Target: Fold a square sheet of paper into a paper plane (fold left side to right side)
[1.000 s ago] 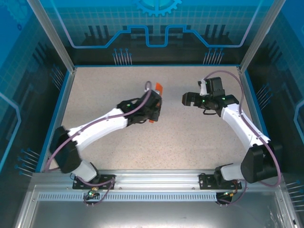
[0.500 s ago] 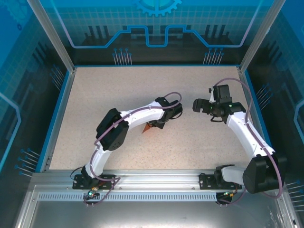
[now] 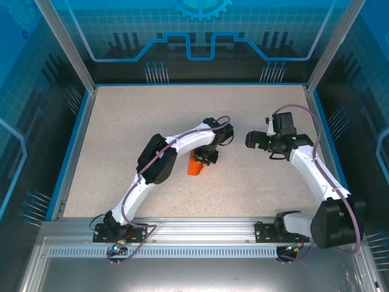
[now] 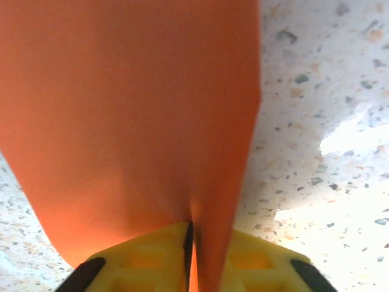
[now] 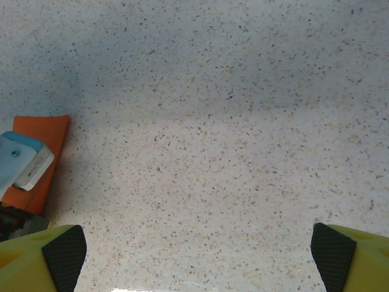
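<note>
While the left gripper (image 3: 207,159) opens around the orange paper (image 3: 194,166) near the middle of the speckled table (image 3: 121,121), the right gripper (image 3: 248,140) hangs nearby on the right, its two fingers spread wide with nothing between them. The white left arm (image 3: 176,143) reaches in a long bend from its base at the near edge to the table's centre, and the paper shows as a small bright patch just beside its tip, on the side nearer the bases. The right arm (image 3: 310,170) curves in from the opposite side, its gripper pointing toward the left one but clear of it.

In the left wrist view, the orange paper (image 4: 134,109) fans out broadly from the left gripper (image 4: 190,240), where a crease runs down into the thin slit between two yellow fingers (image 4: 146,258) that stand almost together. The paper does not lie flat on the table (image 4: 316,91) but is raised in a fold at the fingers.

In the right wrist view, the right gripper (image 5: 197,252) shows its black pads (image 5: 64,255) at the two bottom corners, with bare table (image 5: 213,121) between them. A corner of the orange paper (image 5: 45,125) sits at the left edge, partly covered by a pale blue and white casing (image 5: 24,161).
</note>
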Action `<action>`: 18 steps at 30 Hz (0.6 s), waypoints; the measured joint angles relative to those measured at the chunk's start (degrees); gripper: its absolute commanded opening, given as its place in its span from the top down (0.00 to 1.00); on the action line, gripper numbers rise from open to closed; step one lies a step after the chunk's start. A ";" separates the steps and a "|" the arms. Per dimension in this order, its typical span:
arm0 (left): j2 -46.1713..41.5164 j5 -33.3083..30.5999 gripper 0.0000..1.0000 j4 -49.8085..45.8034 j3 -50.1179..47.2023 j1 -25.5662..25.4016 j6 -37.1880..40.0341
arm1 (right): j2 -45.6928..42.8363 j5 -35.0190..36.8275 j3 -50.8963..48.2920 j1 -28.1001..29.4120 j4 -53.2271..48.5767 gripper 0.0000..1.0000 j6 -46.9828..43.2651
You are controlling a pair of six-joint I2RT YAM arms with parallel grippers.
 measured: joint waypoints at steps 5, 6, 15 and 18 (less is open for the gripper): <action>-0.81 6.82 0.66 1.25 -1.14 2.75 0.04 | 2.08 -1.86 0.00 0.00 0.37 0.01 -0.22; -1.16 7.85 0.64 1.92 -1.62 2.99 -0.02 | 2.47 -2.21 0.00 0.00 0.37 0.01 -0.22; -7.26 18.58 0.48 14.36 -11.26 3.82 -0.15 | 5.51 -6.32 0.00 0.00 1.22 0.01 -0.24; -10.91 21.75 0.46 19.61 -16.39 4.63 -0.52 | 7.80 -8.41 0.07 0.07 1.62 0.01 -0.61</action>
